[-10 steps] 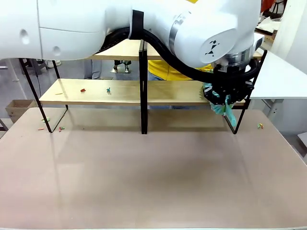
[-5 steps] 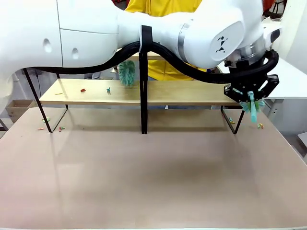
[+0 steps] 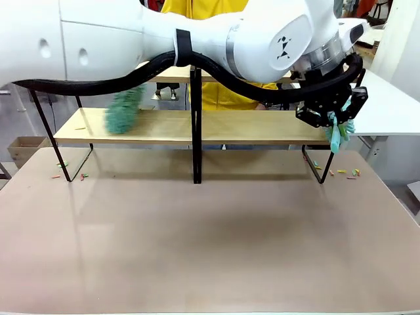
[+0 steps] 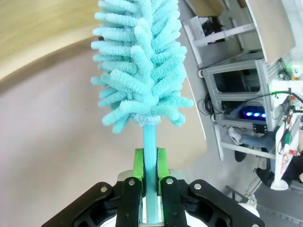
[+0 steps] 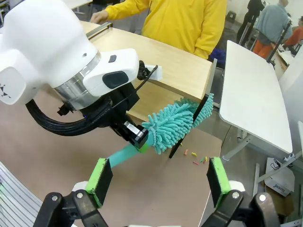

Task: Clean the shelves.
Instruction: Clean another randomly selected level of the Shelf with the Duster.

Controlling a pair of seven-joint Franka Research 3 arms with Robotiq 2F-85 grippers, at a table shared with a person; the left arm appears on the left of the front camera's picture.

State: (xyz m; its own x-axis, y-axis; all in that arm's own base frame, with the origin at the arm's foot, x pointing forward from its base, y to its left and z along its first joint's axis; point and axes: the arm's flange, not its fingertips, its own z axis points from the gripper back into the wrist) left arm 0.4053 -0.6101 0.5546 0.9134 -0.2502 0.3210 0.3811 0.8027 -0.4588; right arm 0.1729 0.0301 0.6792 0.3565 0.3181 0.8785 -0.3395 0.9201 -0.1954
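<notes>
Reaching across from the robot's left side, a big white arm stretches over the table (image 3: 210, 249) to the right end of the shelves (image 3: 164, 126), a two-tier wooden rack on a thin black frame standing along the far edge. Its left gripper (image 3: 328, 111) is clamped tight on the thin turquoise handle of a fluffy turquoise duster (image 4: 142, 66); in the left wrist view the green pads (image 4: 138, 163) pinch the handle from both sides, so the soft head sticks straight out ahead of the fingers, ready to sweep. The duster hangs at the rack's right end, just off the lower board and beside the black end leg, as if placed to push crumbs over that edge.

Small coloured bits (image 3: 348, 174) lie on the table near that right leg, and a few more (image 3: 65, 174) sit by the left leg, so the sweeping seems partly done.

At the far side stands a person in a yellow top (image 5: 184, 21), one hand (image 5: 99, 16) resting on the top board. A second, darker green duster (image 3: 123, 111), blurred, is on the left half of the lower shelf; I cannot tell what holds it.

The right gripper (image 5: 158, 182) hovers above the table with its green-padded fingers spread wide and nothing between them, looking toward the other arm at work
</notes>
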